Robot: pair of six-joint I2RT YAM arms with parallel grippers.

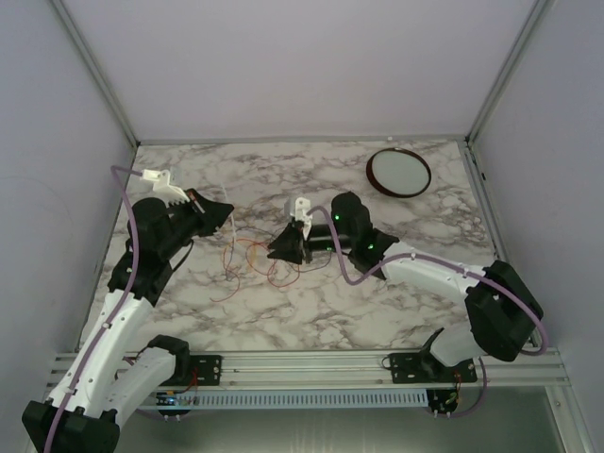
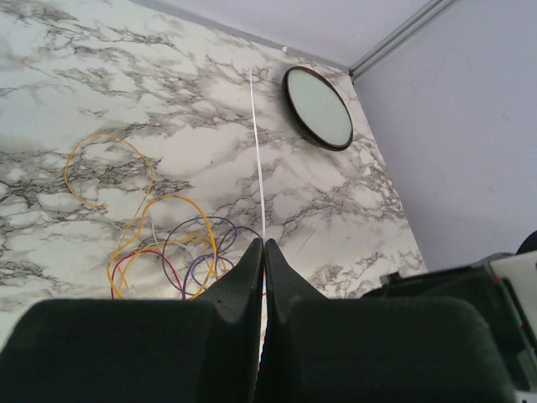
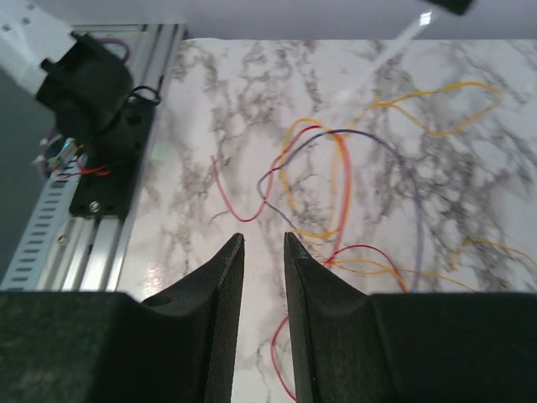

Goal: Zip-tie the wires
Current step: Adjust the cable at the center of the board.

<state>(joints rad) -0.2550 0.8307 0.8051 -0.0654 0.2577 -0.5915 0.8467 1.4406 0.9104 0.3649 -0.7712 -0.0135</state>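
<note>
One zip tie [image 2: 258,159] pinched in left jaws; right jaws ajar, empty, by wires [image 3: 339,151].

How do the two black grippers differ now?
The left black gripper has its fingers shut on a thin white strip; the right black gripper has its fingers apart, holding nothing. The left one faces the dark-rimmed round dish; the right one faces the thin coloured wires. Both look identically built.

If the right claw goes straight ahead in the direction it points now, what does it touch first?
Most likely the white zip tie, which the left claw holds just ahead of the open right claw. Depth is unclear; the claw may pass beside it instead.
</note>
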